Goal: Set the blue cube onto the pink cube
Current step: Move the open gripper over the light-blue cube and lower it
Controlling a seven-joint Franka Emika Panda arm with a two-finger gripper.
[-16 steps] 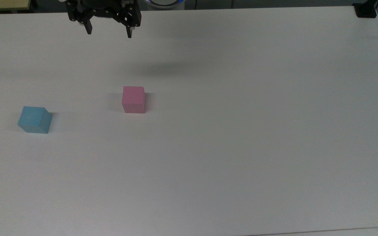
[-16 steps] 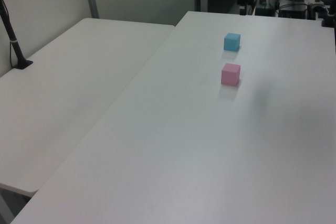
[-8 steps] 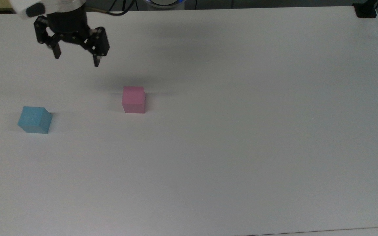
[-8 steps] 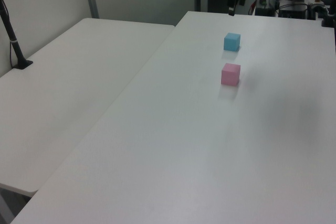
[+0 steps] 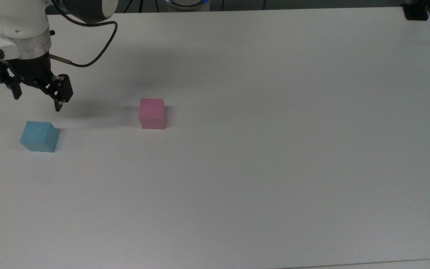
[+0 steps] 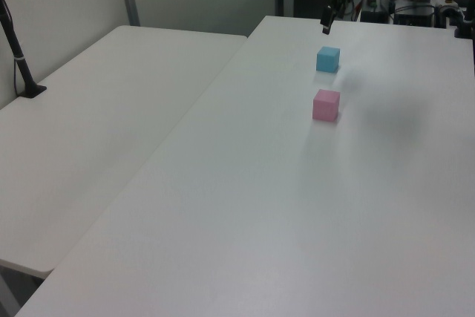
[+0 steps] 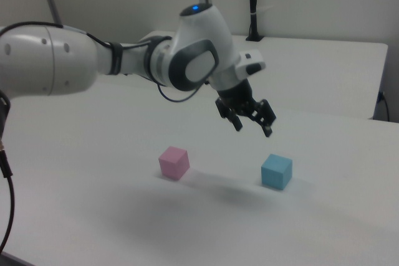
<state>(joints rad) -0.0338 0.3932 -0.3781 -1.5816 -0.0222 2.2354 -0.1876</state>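
Resting on the table: the blue cube (image 5: 39,136) sits flat on the white table (image 5: 259,157), untouched, with nothing on top of it.
Blue cube in the top view: near the top view's left edge, turned slightly so one corner faces the camera.
Blue cube in the other views: in the left view (image 6: 328,59) it lies farther from the camera than the other cube; in the right view (image 7: 277,171) it lies toward the right view's right.
Pink cube: the pink cube (image 5: 152,113) stands flat on the table, well apart from the blue one, toward the top view's right of it; also seen in the left view (image 6: 326,105) and the right view (image 7: 174,162).
Cube relation: the two cubes do not touch, and bare table lies between them.
End effector: the black end effector (image 5: 37,100) hangs above the table, up and slightly to the top view's right of the blue cube, clear of it.
End effector state: its two fingers are spread wide apart and hold nothing; the right view (image 7: 252,128) shows them pointing down and outward.
Height: in the right view the fingertips are well above both cubes.
Arm: the white arm (image 7: 75,54) reaches in from the right view's left, with a black cable (image 5: 99,48) looping beside its wrist.
Shadow: a soft dark patch lies on the table between the end effector and the pink cube.
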